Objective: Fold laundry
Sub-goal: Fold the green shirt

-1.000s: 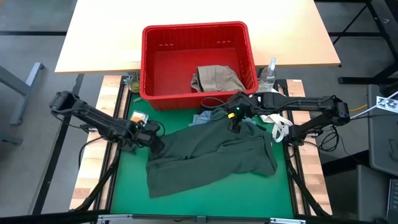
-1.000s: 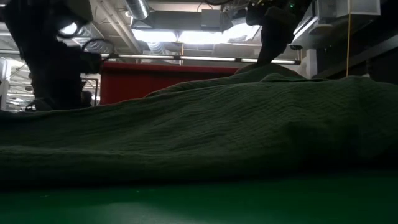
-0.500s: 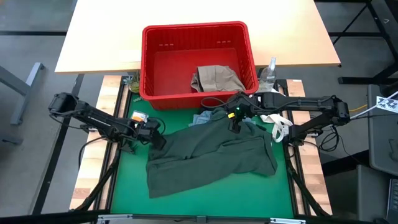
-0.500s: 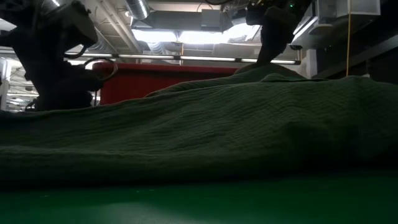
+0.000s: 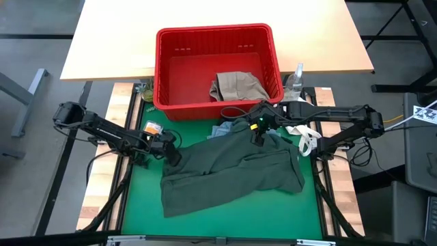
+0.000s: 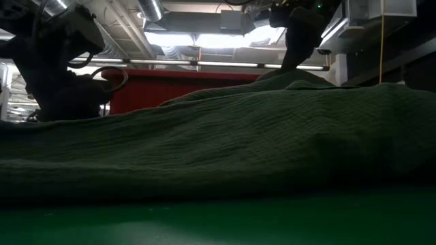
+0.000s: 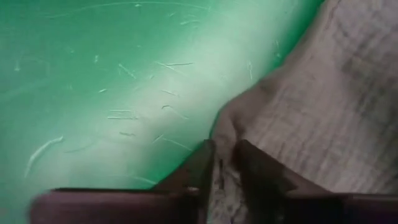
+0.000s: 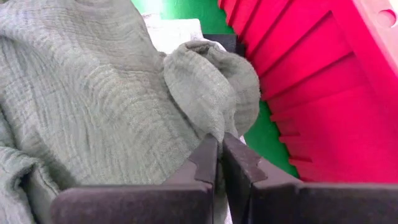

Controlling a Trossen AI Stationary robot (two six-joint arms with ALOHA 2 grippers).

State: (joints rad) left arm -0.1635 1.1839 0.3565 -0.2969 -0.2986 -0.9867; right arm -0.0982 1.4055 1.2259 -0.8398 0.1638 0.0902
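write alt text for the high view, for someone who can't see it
An olive green garment lies spread on a green mat, the left gripper and right gripper pinching opposite edges. Behind it, a red basket holds a beige garment.

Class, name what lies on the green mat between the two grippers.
The dark olive green garment spans from the left gripper to the right gripper, per the high view.

A pale wooden tabletop stands at the far side of the green mat, over grey flooring. Ceiling ducts and bright light panels show overhead in the low view.
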